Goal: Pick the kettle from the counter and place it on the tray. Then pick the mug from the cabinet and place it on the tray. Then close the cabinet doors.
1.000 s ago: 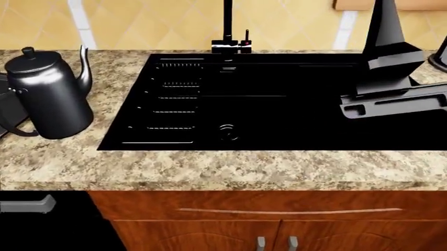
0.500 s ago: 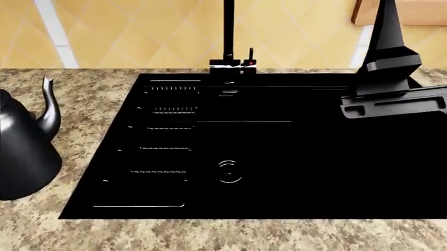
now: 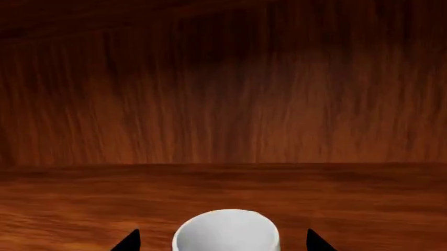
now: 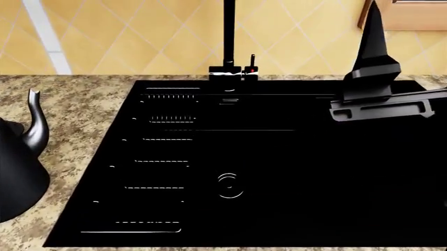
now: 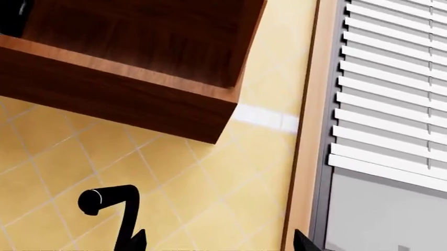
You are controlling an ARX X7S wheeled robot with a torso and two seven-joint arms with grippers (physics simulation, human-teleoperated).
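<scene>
The white mug (image 3: 225,232) stands upright on the cabinet's wooden shelf (image 3: 335,193). My left gripper (image 3: 222,244) is open, with one black fingertip on each side of the mug and a gap showing on both sides. The dark-grey kettle (image 4: 20,172) stands on the granite counter (image 4: 77,104) at the head view's far left, partly cut off, its spout up. My right gripper (image 5: 220,243) is open and empty, raised toward the tiled wall. The right arm (image 4: 380,102) hangs over the sink's back right corner. The tray is out of view.
A black inset sink (image 4: 279,167) fills the middle of the counter, with a black faucet (image 4: 229,42) at its back edge. Above the right gripper are the wall cabinet's underside (image 5: 140,63) and window blinds (image 5: 391,94).
The head view has risen and closed in. The kettle has slid to the picture's left edge, the counter's front edge and lower cabinets have dropped out, and the right arm has stayed about where it was.
</scene>
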